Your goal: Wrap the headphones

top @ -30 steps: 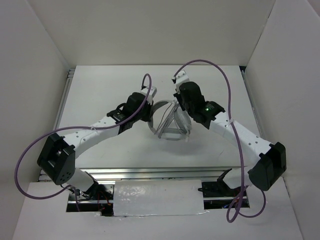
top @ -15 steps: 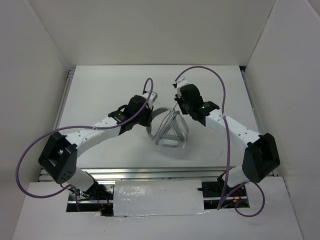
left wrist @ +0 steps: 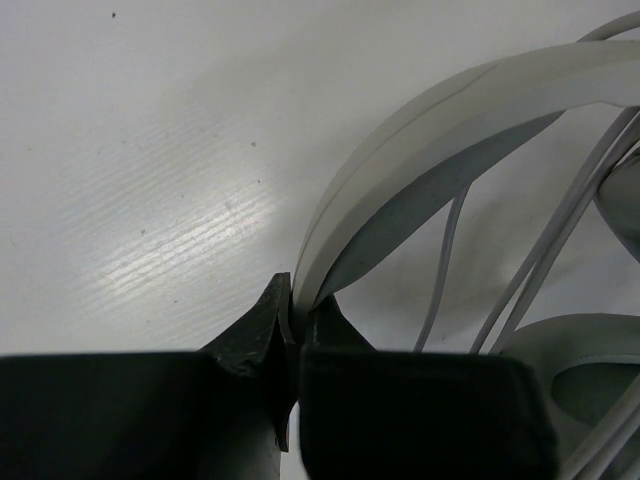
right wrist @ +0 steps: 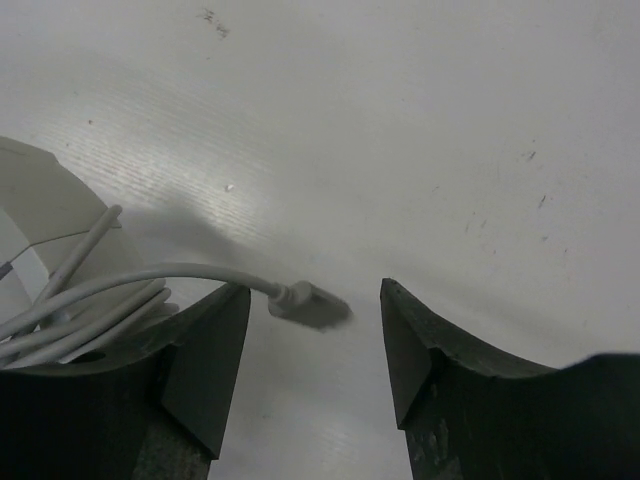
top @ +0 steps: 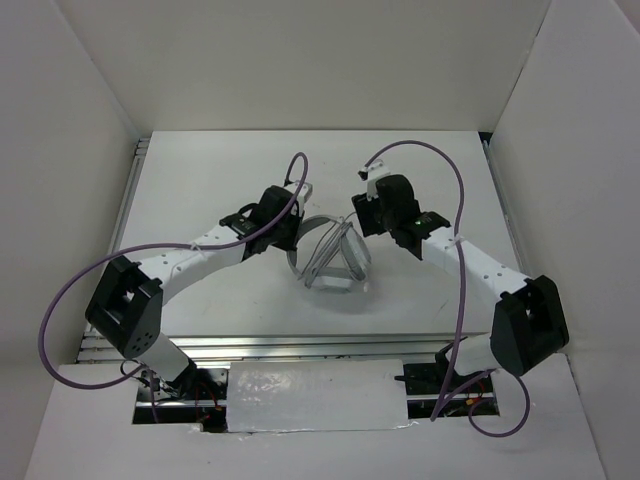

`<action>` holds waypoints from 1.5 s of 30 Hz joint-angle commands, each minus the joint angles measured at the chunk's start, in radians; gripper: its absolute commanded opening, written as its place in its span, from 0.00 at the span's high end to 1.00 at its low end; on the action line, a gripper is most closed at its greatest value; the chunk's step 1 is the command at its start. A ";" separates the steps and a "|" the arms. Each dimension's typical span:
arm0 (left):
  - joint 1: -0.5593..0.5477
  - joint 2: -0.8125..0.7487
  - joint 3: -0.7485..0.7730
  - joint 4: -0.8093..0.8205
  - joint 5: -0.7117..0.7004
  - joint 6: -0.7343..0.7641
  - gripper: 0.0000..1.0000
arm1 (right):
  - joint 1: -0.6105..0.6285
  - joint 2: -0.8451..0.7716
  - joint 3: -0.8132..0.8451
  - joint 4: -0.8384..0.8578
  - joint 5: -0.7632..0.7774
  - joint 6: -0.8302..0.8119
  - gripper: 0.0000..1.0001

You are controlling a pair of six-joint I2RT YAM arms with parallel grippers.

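Note:
The light grey headphones [top: 330, 255] sit mid-table with their thin cable wound across the headband in several strands. My left gripper [left wrist: 292, 310] is shut on the headband [left wrist: 420, 130], pinching the middle of its arch between the jaws; in the top view this gripper [top: 290, 228] is at the headset's left side. My right gripper [right wrist: 315, 320] stands open just right of the headset, also seen from above [top: 362, 222]. The cable's plug [right wrist: 312, 305] hangs loose between the open fingers, touching neither. An ear cup [left wrist: 590, 365] shows at the lower right of the left wrist view.
White walls enclose the white table [top: 210, 180] on three sides. Purple arm cables [top: 440, 160] loop above both arms. A metal rail [top: 300, 345] runs along the near edge.
My right gripper has opened and let go of the cable's plug, and moved lower. The headset shifted a little left and down, with the left gripper still clamped on the headband.

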 commanded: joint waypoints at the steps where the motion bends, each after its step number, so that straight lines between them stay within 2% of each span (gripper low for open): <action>1: 0.003 -0.047 0.074 0.046 0.012 -0.032 1.00 | -0.021 -0.030 -0.015 0.068 -0.048 0.012 0.36; 2: 0.003 -0.054 0.077 0.041 0.009 -0.032 1.00 | -0.024 -0.032 -0.018 0.068 -0.050 0.014 0.36; 3: 0.003 -0.057 0.080 0.032 0.003 -0.031 1.00 | -0.028 -0.037 -0.030 0.077 -0.050 0.017 0.28; 4: 0.003 -0.064 0.088 0.026 -0.005 -0.032 1.00 | -0.038 -0.047 -0.037 0.081 -0.060 0.015 0.14; 7: 0.006 -0.069 0.094 0.012 -0.023 -0.037 1.00 | -0.066 -0.085 -0.061 0.103 -0.086 0.029 0.07; 9: 0.013 -0.069 0.102 0.002 -0.034 -0.038 1.00 | -0.083 -0.107 -0.073 0.110 -0.115 0.034 0.06; 10: 0.017 -0.066 0.103 -0.002 -0.037 -0.043 1.00 | -0.098 -0.121 -0.077 0.108 -0.143 0.035 0.00; 18: 0.072 -0.063 0.103 0.018 0.011 -0.069 1.00 | -0.187 -0.273 -0.106 0.099 -0.310 0.060 0.00; 19: 0.118 -0.063 0.103 0.023 0.020 -0.069 1.00 | -0.202 -0.282 -0.107 0.096 -0.329 0.061 0.00; 24: 0.184 -0.031 0.105 0.044 0.017 -0.081 1.00 | -0.285 -0.328 -0.113 0.107 -0.422 0.126 0.00; 33: 0.354 0.127 0.161 0.126 0.043 -0.132 1.00 | -0.321 -0.351 -0.110 0.059 -0.379 0.202 0.00; 37: 0.376 0.227 0.232 0.117 -0.008 -0.110 1.00 | -0.325 -0.360 -0.135 0.048 -0.361 0.212 0.00; 45: 0.427 0.356 0.364 0.045 0.038 -0.146 1.00 | -0.330 -0.348 -0.143 0.024 -0.360 0.227 0.00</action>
